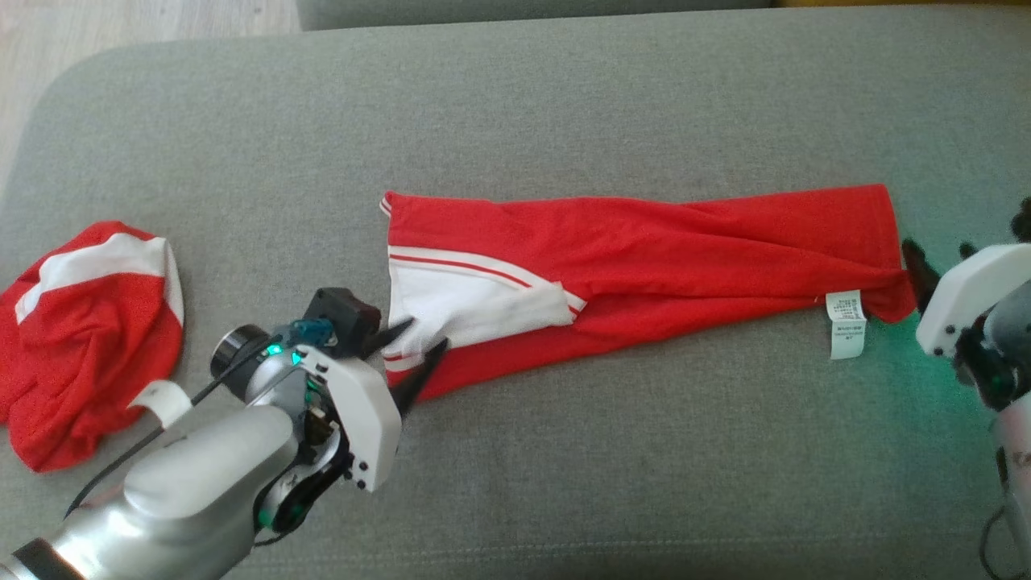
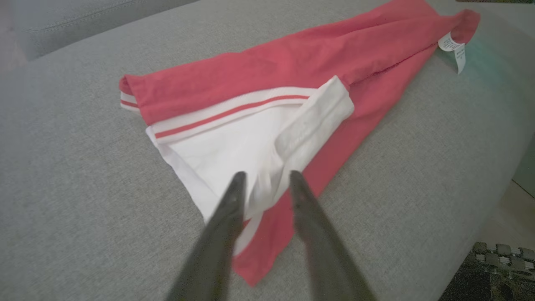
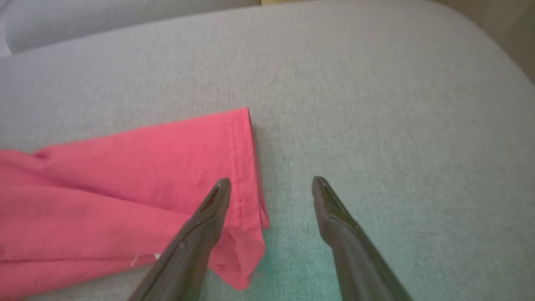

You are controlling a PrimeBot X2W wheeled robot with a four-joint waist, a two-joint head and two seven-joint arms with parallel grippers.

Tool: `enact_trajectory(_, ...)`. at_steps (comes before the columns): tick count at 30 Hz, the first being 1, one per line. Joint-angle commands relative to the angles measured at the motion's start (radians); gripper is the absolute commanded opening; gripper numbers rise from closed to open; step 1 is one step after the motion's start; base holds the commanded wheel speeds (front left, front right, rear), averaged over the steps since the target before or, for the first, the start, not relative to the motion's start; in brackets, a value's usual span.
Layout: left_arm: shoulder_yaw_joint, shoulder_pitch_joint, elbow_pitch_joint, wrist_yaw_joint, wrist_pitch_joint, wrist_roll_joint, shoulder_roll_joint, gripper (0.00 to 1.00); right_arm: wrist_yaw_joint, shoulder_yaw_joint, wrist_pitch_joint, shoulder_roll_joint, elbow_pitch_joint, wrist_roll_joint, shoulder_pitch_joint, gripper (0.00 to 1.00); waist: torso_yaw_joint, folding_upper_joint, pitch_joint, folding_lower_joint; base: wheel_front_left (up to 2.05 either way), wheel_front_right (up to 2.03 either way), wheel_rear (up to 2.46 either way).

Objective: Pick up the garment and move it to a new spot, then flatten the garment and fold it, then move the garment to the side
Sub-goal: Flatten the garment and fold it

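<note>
The garment (image 1: pixel 644 250) is red with a white striped panel and lies in a long folded strip across the grey cushion. Its white care label (image 1: pixel 846 322) sticks out near the right end. My left gripper (image 1: pixel 427 334) is open at the strip's left end, its fingers apart just over the white panel (image 2: pixel 234 146), with nothing pinched between them. In the left wrist view the left gripper (image 2: pixel 267 175) points along the garment (image 2: pixel 292 67). My right gripper (image 1: pixel 938 250) is open at the right hem. In the right wrist view that gripper (image 3: pixel 271 180) has one finger over the garment's hem (image 3: pixel 242 167) and the other over bare cushion.
A second red and white cloth (image 1: pixel 80 338) lies crumpled at the cushion's left end. The grey cushion (image 1: pixel 564 483) is wide, with rounded corners; wooden floor (image 1: pixel 121 24) shows beyond its far left corner. Another grey cushion (image 1: pixel 523 10) runs along the back.
</note>
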Motion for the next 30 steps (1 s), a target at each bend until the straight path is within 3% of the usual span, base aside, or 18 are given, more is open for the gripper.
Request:
enact_trajectory(1,0.045,-0.025,-0.011,0.009,-0.016,0.0,0.024,1.0,-0.001,0.002,-0.023,-0.008,-0.052,-0.006,-0.01,1.0,0.0,-0.0001,-0.004,0.0,0.0,0.0,0.0)
enact_trajectory(6,0.098,-0.025,0.017,0.055,-0.089,-0.01,0.011,1.0,-0.001,-0.012,-0.136,0.038,-0.163,-0.019,0.001,1.0,0.001,-0.0001,-0.012,0.0,0.0,0.0,0.0)
enact_trajectory(12,0.245,-0.02,0.052,0.138,-0.212,-0.026,-0.021,1.0,-0.001,-0.024,-0.325,0.109,-0.326,-0.057,0.044,1.0,0.002,-0.0001,-0.023,0.0,0.0,0.0,0.0)
enact_trajectory(14,0.331,-0.003,0.05,0.172,-0.221,-0.017,-0.041,1.0,-0.001,-0.024,-0.384,0.139,-0.381,-0.078,0.071,1.0,0.003,-0.0001,-0.027,0.0,0.0,0.0,0.0)
enact_trajectory(18,0.578,0.087,-0.038,0.213,-0.223,0.121,-0.104,1.0,-0.001,-0.022,-0.487,0.188,-0.469,-0.146,0.141,1.0,0.005,-0.0001,-0.033,0.0,0.0,0.0,0.0)
enact_trajectory(22,0.779,0.233,-0.117,0.196,-0.223,0.279,-0.189,1.0,-0.001,-0.011,-0.547,0.23,-0.513,-0.211,0.212,1.0,0.0,-0.0001,-0.038,0.0,0.0,0.0,0.0)
enact_trajectory(23,0.779,0.233,-0.117,0.196,-0.223,0.279,-0.189,1.0,-0.001,-0.011,-0.547,0.23,-0.513,-0.211,0.212,1.0,0.0,-0.0001,-0.038,0.0,0.0,0.0,0.0)
enact_trajectory(30,0.954,0.422,-0.131,0.086,-0.223,0.46,-0.31,1.0,-0.001,-0.024,-0.573,0.27,-0.491,-0.24,0.285,1.0,0.0,-0.0001,-0.04,0.0,0.0,0.0,0.0)
